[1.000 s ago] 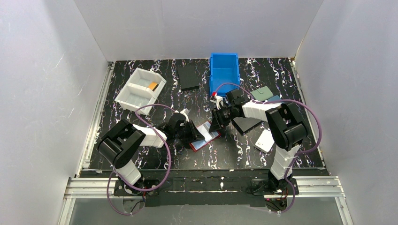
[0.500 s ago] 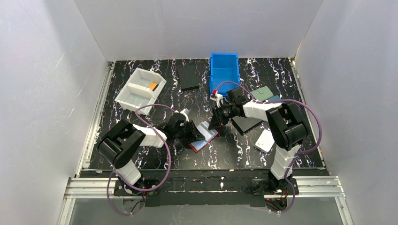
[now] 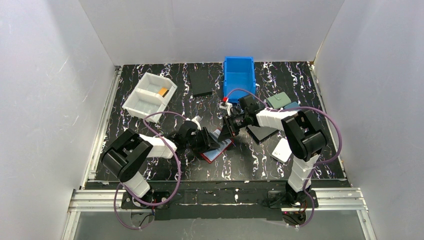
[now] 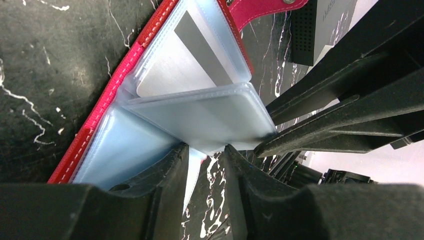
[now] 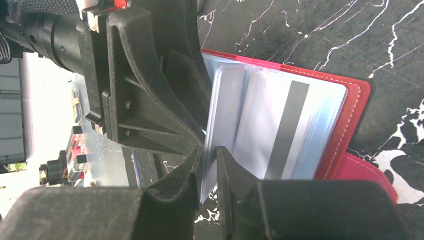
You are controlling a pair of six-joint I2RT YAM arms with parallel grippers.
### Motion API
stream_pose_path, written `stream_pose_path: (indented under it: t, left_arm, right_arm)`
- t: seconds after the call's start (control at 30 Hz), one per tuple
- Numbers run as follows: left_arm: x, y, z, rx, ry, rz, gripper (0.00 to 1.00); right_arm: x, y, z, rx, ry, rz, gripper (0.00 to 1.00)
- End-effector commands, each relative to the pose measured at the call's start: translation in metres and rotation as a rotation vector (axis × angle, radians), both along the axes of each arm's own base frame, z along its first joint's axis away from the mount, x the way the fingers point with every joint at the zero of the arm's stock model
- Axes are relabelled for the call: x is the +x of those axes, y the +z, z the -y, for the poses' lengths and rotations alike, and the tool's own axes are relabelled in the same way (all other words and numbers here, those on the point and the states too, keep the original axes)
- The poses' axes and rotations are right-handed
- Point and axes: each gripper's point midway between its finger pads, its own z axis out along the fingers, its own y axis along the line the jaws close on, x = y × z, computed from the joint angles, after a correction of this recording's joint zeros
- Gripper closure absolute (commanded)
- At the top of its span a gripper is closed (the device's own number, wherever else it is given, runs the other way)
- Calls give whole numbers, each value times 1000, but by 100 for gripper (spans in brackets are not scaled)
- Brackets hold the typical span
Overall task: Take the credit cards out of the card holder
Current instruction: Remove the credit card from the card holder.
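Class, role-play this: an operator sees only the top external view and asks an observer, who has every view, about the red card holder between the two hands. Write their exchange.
Operator: From above, the arms hide most of the red card holder. Is a card inside?
Observer: Yes. The right wrist view shows a whitish card with a dark stripe lying inside it.
Operator: What is the right hand gripping?
Observer: Its fingers pinch the edge of one clear sleeve page, which is lifted off the others.
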Motion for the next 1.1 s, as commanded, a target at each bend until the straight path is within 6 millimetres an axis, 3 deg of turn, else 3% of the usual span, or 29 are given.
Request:
stream_pose_path:
  t: [0.0, 0.33, 0.7, 1.07]
  left_arm:
    - [-10, -16, -24, 88, 54, -31, 63]
    - [-6, 5, -32, 42, 108, 29, 51]
    - [-8, 4, -31, 5, 114, 22, 45]
    - [-11, 13, -21, -37, 30, 68, 38]
  right_arm:
    - [-11, 18, -3, 56, 41, -26, 76]
    - [-14, 21, -4, 72, 55, -24, 72]
    - [-24, 7, -12, 40, 72, -65, 69]
    - [-29, 12, -20, 114, 54, -171, 67]
